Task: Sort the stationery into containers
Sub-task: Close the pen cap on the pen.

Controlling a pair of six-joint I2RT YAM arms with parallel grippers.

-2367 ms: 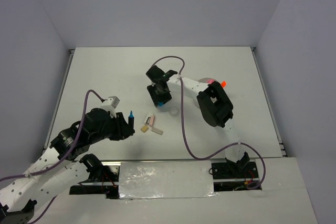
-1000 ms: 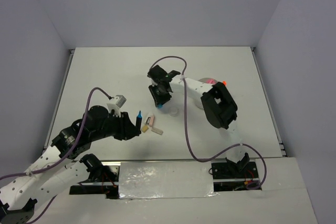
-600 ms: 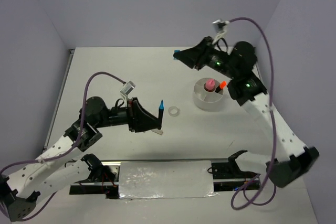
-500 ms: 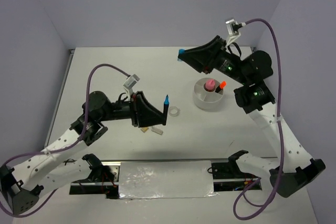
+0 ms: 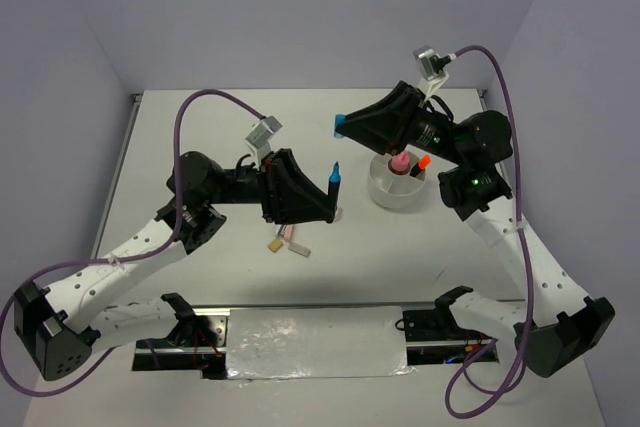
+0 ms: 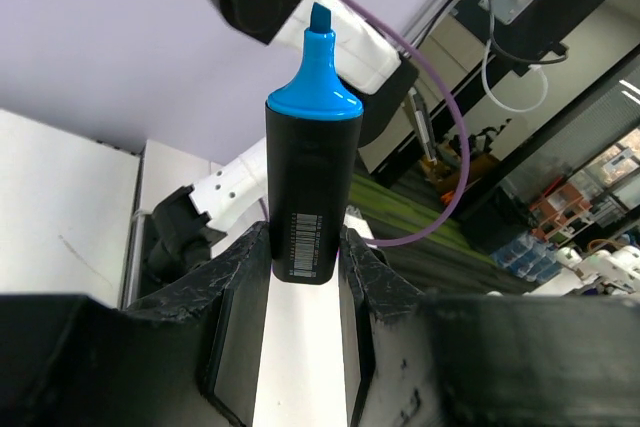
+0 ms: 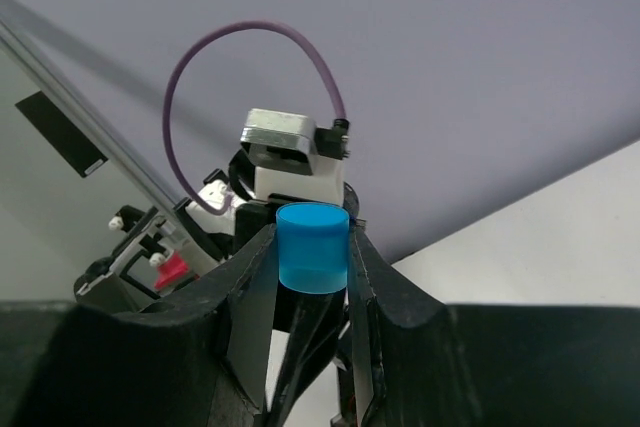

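My left gripper (image 5: 324, 205) is shut on a black marker with a blue tip (image 5: 333, 183) and holds it upright above the table's middle. In the left wrist view the marker (image 6: 309, 197) stands between the fingers (image 6: 240, 292), tip bare. My right gripper (image 5: 346, 127) is shut on a blue cap (image 5: 340, 125), raised above and just right of the marker's tip; the cap shows in the right wrist view (image 7: 312, 245). The round white tub (image 5: 382, 194) holds a pink cylinder (image 5: 400, 160) and an orange-tipped marker (image 5: 421, 163). The tape ring is partly hidden behind my left gripper.
A pink eraser (image 5: 288, 235) and tan pieces (image 5: 272, 244) lie on the table below my left gripper, near the front. The table's front edge has a strip of silver tape (image 5: 315, 340). Grey walls close the table's left, far and right sides.
Both arms have lifted off the table. The left has carried the marker right and up. The right has swung the blue cap from the table's middle to above the marker's tip.
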